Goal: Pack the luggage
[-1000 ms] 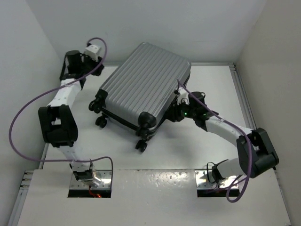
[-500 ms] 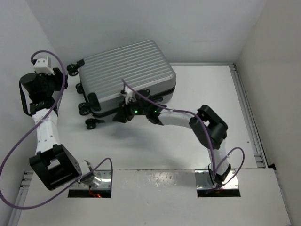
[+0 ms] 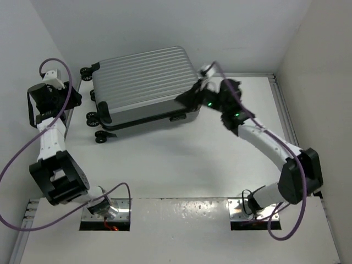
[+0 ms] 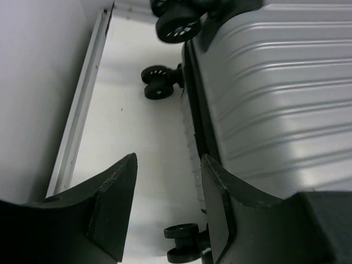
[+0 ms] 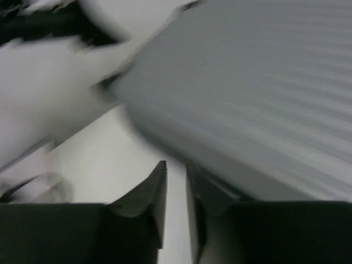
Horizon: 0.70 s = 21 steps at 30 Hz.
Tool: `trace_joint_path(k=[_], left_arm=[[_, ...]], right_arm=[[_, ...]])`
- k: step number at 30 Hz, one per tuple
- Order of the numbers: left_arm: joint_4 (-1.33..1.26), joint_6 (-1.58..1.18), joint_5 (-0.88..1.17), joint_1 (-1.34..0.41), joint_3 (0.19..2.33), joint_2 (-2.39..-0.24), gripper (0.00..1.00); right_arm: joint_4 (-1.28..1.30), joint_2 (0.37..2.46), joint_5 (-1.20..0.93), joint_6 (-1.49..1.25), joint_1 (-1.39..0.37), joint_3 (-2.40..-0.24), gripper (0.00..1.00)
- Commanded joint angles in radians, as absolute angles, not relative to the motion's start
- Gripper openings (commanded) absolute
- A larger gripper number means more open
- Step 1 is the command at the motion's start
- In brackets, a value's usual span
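Note:
The luggage (image 3: pixel 143 82) is a silver-grey ribbed hard-shell suitcase, closed and lying flat at the back of the table with its black wheels (image 3: pixel 102 135) pointing left. My left gripper (image 3: pixel 74 100) is by the wheel end. In the left wrist view it (image 4: pixel 168 159) is open with table and a black wheel seen between its fingers, and the shell (image 4: pixel 275 99) lies just right of the right finger. My right gripper (image 3: pixel 188 98) is at the suitcase's right end. In the blurred right wrist view it (image 5: pixel 176 165) shows a narrow gap holding nothing, with the shell (image 5: pixel 264 82) above and to the right.
White walls close in the table at the back and on both sides. A metal rail (image 4: pixel 82 110) runs along the left edge, close to the wheels (image 4: pixel 159 88). Another rail (image 3: pixel 286 121) lines the right edge. A metal mounting plate (image 3: pixel 176 214) spans the near edge.
The suitcase has turned from a diagonal lie in mid-table to lying along the back left. My right arm swung across its front, then up to its right end. My left arm drew back left.

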State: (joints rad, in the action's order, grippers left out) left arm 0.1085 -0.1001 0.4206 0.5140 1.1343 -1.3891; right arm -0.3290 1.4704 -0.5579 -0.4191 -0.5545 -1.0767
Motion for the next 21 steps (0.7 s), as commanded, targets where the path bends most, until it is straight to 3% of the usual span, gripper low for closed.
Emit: trace_joint_path(k=[1, 5, 9, 13, 14, 17, 21], left_arm=[[0.138, -0.133, 0.365, 0.500, 1.222, -1.471, 0.55], [0.138, -0.146, 0.321, 0.480, 1.267, -1.551, 0.55], [0.138, -0.146, 0.262, 0.422, 1.290, -1.588, 0.55], [0.138, -0.146, 0.250, 0.387, 1.301, -1.618, 0.55], [0.138, -0.137, 0.241, 0.387, 1.301, -1.627, 0.55], [0.147, -0.127, 0.218, 0.377, 1.301, -1.637, 0.55], [0.156, -0.118, 0.206, 0.368, 1.310, -1.649, 0.55]], right_arm=[[-0.252, 1.491, -0.280, -0.368, -0.343, -1.139, 0.17], [-0.273, 1.627, -0.050, -0.316, -0.201, -1.247, 0.13], [-0.290, 1.875, -0.003, -0.360, -0.132, -1.426, 0.13], [-0.151, 2.153, -0.214, -0.475, -0.075, -1.658, 0.34], [-0.112, 2.186, -0.253, -0.471, -0.072, -1.807, 0.38], [-0.011, 2.312, -0.293, -0.400, -0.087, -1.943, 0.42], [-0.009, 2.365, -0.374, -0.379, -0.098, -1.959, 0.49]])
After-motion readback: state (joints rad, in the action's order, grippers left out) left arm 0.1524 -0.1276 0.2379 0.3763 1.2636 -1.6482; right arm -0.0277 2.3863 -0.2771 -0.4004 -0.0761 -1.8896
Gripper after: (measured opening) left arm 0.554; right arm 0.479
